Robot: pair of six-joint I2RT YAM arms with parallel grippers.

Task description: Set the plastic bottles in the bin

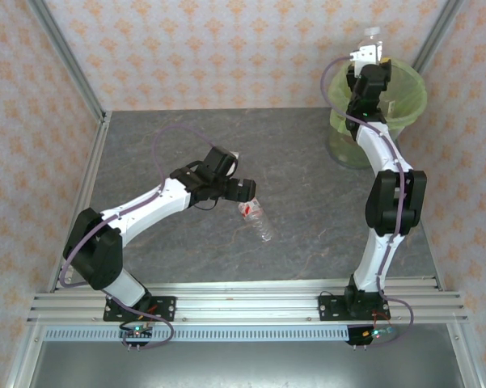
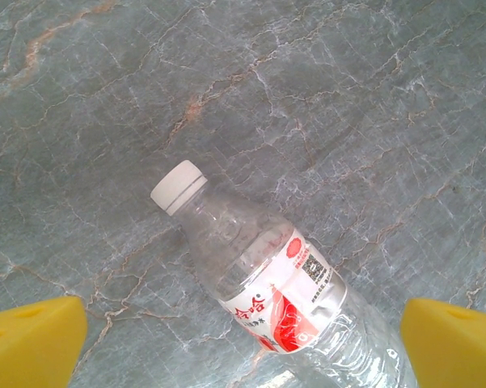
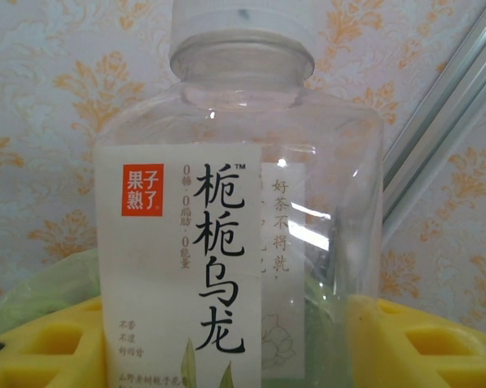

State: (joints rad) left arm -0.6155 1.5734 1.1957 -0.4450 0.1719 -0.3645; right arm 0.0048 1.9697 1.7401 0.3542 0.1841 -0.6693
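While the right gripper [image 1: 364,61] is opening its yellow pads around a clear white-labelled plastic bottle [image 3: 226,242], the bottle is upright at the top view's upper right, above the tall round green-lined bin [image 1: 412,93], seemingly so that letting go drops it inside. At frame centre the left gripper [image 1: 244,191] hovers, fingers wide apart, over a clear red-labelled white-capped bottle [image 2: 267,283] lying on the grey marbled table [image 1: 323,162], apparently lined up to straddle its body.
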